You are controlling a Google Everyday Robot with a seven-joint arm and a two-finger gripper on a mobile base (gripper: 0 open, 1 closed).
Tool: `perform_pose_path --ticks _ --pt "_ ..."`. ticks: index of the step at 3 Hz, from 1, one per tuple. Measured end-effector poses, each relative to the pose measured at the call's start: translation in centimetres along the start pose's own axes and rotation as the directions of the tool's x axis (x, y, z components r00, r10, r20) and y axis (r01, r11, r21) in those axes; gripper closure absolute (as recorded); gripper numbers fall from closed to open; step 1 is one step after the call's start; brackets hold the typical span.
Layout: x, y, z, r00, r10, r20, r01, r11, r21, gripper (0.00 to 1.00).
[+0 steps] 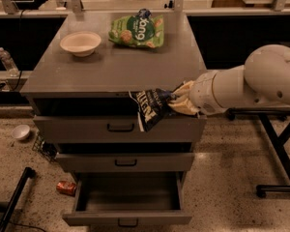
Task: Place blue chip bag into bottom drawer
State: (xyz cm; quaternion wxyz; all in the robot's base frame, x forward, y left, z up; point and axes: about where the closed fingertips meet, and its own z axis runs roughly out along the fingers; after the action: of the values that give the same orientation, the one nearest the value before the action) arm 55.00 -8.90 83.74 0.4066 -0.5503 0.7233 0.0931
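Note:
The blue chip bag (149,108) is dark navy with white lettering and hangs crumpled from my gripper (176,102), which is shut on its right end. The bag is in the air just in front of the cabinet's front edge, level with the top drawer front, well above the bottom drawer (128,218). The bottom drawer is pulled out and its dark inside shows nothing in it. My arm reaches in from the right.
A grey cabinet top (116,69) carries a pale bowl (80,43) and a bright green snack bag (135,30) at the back. The top drawer (118,127) and middle drawer (124,162) stand slightly out. A red can (66,187), a small bowl (20,132) and a black leg (14,197) lie on the floor at left.

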Motion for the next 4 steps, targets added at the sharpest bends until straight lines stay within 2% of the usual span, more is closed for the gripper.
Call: perform_pose_path --ticks 1,2,3,4 --pt "1.2 2.3 0.2 0.997 0.076 -0.025 -0.077 0.9964 -0.035 1.00" --pt "3.8 4.2 2.8 0.995 0.080 -0.052 -0.083 0.9956 -0.045 1.00" --pt "7.9 6.2 5.8 0.995 0.080 -0.067 -0.083 0.9954 -0.047 1.00" --pt "12.2 7.9 9.7 0.996 0.067 -0.052 -0.070 0.9958 -0.059 1.00"
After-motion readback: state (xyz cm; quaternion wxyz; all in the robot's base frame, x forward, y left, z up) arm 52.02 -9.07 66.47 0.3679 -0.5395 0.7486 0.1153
